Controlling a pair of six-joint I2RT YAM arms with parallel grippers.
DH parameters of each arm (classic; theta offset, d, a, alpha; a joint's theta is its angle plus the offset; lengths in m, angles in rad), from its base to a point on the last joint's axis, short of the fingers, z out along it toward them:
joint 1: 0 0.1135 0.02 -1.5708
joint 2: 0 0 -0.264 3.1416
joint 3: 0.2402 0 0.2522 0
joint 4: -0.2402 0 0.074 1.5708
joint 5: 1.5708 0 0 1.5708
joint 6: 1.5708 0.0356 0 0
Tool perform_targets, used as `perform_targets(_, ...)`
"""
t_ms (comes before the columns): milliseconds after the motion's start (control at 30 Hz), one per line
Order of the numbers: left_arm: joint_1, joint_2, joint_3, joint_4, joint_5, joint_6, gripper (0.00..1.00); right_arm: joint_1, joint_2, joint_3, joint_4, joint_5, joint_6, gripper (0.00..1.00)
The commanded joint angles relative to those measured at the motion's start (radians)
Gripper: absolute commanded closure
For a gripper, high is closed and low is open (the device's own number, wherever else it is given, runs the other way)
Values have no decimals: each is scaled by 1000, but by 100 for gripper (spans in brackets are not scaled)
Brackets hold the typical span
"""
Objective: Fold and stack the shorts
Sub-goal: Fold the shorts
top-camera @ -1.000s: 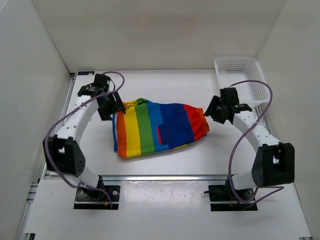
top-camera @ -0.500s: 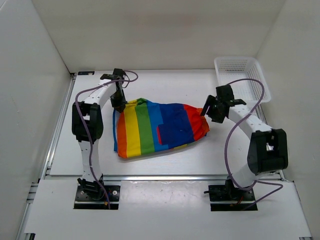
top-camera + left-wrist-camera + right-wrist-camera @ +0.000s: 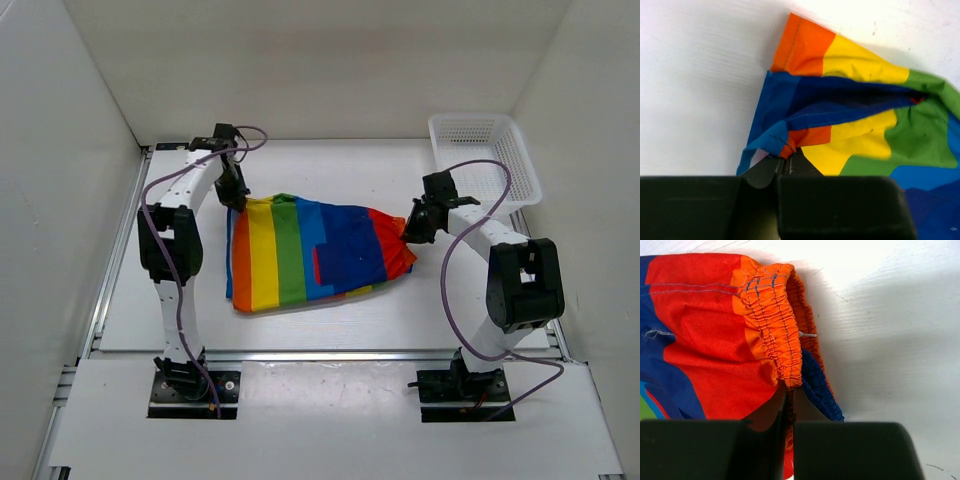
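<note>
Shorts (image 3: 310,255) ends clamped in left tool (image 3: 783,161), right tool (image 3: 790,392).

The bit of cloth pinched by my left gripper (image 3: 784,165) is hidden inside its grip. The shorts (image 3: 855,125) run off my left wrist view's right edge and my right wrist view's left edge.

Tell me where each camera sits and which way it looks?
Top external: high behind the arms, looking down at the table, the shorts and the basket; both arms show.
Left wrist: on the left arm, looking down at the shorts' blue hem; left gripper pinches it.
Right wrist: on the right arm, looking down at the orange waistband; right gripper pinches it.
Shared: all see the shorts.
</note>
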Motion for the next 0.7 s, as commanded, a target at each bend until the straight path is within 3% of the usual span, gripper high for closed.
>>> perform_targets(0,73,-76,49,13,116,-2,90,2,-22,1,20,39,8,100)
perform_targets(133,161,-5,141,13,255,-13,90,2,-31,-17,9,104,18,100)
perform_targets(333,173,174,227,13,363,-13,90,11,-32,-36,9,124,-11,100)
perform_targets(433,173,233,262,-4,392,-24,64,20,-32,-36,20,115,-41,96)
perform_targets(467,173,233,271,-4,392,-24,57,20,-32,-36,20,93,-41,85)
perform_targets(500,173,233,281,-15,392,-24,40,20,-32,-25,20,64,-56,64)
perform_targets(533,173,213,281,-15,379,-24,31,29,-44,-25,20,55,-56,51)
perform_targets(600,173,150,272,-15,336,-35,15,29,-53,-25,20,39,-56,31)
perform_targets(633,173,126,271,-27,294,-35,2,29,-67,-25,2,39,-56,19)
perform_targets(667,184,101,261,-38,276,-35,0,29,-67,-1,-21,70,-44,14)
